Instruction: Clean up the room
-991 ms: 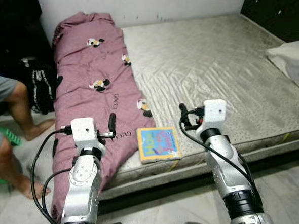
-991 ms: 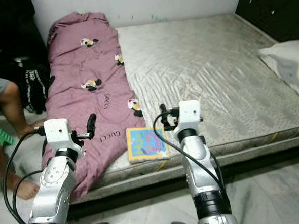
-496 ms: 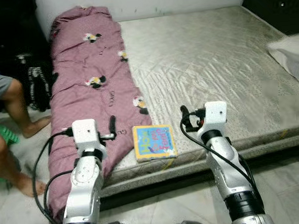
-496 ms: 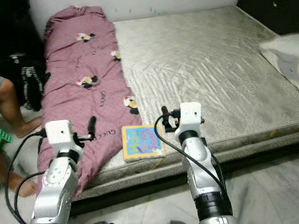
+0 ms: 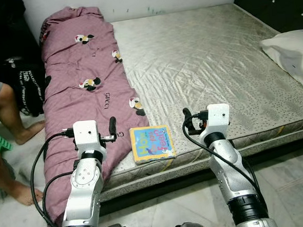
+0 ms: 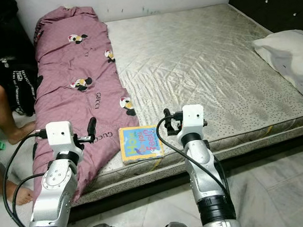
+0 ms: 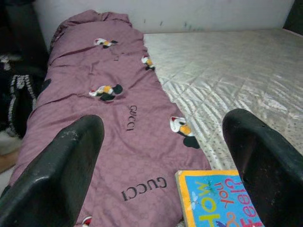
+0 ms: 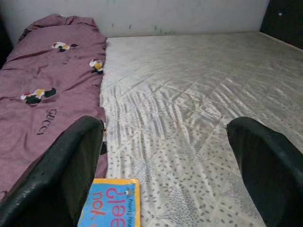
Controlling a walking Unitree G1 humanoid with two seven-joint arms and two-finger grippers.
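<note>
Both grippers spread wide, nothing in 'em: left gripper (image 7: pixel 163 156) over the purple blanket (image 5: pixel 80 82), right gripper (image 8: pixel 165 161) over the mattress (image 5: pixel 214 53), book (image 5: pixel 152 143) btwn them.

Book (image 5: pixel 152 143) beside purple blanket (image 5: pixel 82 81)

Cut off at the edges and partly covered

The person (image 5: pixel 3 127) at the left is cropped to legs and a foot. The white pillow (image 5: pixel 292 51) runs off the right edge. The book (image 7: pixel 218 201) is cut by the left wrist view's edge, and the purple blanket (image 5: pixel 83 92) hides the mattress (image 5: pixel 209 53) beneath it.
</note>
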